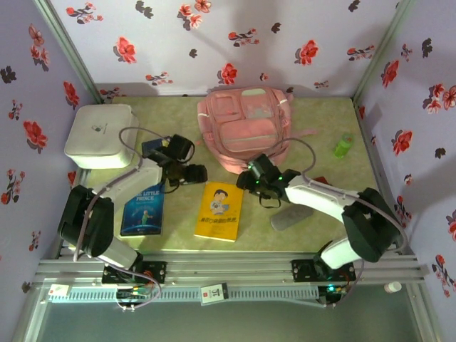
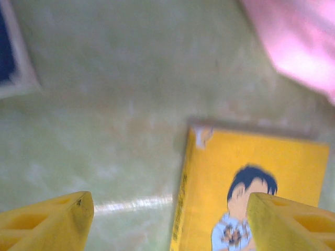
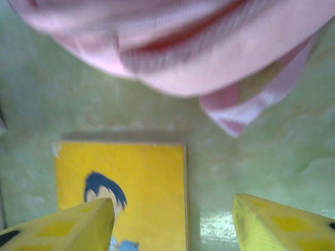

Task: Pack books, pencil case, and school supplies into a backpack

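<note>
- Yellow paperback [image 1: 219, 211], cartoon figure up, flat on the green surface [image 1: 174, 114], near-middle, between the two arms.
- Long axis near-to-far in the top view, far end tipped slightly right. Far short edge towards the pink backpack [image 1: 246, 128], near it but apart.
- Left end effector [image 1: 189, 172] just beyond the far-left corner of that book. Fingers [image 2: 47, 225] spread wide, nothing between them.
- Right end effector [image 1: 255, 179] just beyond the far-right corner, close against the backpack's near edge. Fingers [image 3: 282, 225] likewise apart and empty.
- From the left wrist: cover ahead and right of the gap, right finger overlapping it. From the right wrist: the mirror case, cover ahead and left, pink fabric and a strap [image 3: 246, 110] above.
- Nearer arm: about even from above, perhaps the right by a little. Wrist views too blurred to settle it.
- Judged need for either arm: draw back towards the near side and drop to reach the cover. Thin book lying flat, so likely an edge or corner pick.
- Elsewhere, all outside the backpack: blue illustrated book [image 1: 143, 209] beside the left arm, navy book [image 1: 153, 147] partly hidden behind the left end effector, grey pencil case [image 1: 291, 217] under the right forearm.
</note>
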Tool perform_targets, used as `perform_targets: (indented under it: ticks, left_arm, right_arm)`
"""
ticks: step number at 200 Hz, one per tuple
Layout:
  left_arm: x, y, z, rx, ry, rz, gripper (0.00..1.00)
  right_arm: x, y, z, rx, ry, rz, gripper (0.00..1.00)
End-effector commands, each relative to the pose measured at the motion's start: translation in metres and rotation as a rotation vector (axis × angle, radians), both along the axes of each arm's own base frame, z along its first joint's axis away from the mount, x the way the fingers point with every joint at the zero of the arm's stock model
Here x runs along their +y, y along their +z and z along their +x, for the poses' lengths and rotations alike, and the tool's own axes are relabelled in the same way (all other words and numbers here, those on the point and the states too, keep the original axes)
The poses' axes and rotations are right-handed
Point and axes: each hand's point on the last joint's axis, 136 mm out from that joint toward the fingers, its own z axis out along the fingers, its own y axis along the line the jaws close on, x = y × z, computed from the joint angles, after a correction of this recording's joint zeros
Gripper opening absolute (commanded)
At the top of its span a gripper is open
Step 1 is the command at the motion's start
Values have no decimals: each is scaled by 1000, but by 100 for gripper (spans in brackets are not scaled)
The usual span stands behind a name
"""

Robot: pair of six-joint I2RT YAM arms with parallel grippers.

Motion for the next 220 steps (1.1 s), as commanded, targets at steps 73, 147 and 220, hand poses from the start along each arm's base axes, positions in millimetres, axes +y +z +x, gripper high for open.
perform_targets:
  ticks: [73,147,220]
  left_arm:
    - [-33,-34,-50,162,-38,-107,70]
    - [-23,-45,-44,168,21,-76,61]
    - [-9,-40,-64,192,156,-161,59]
  right_arm:
    - [23,-53,-16,129,96,-129,38]
    - [51,-55,24,67,165,-154,27]
    - [39,-29,3,73,212,-117,46]
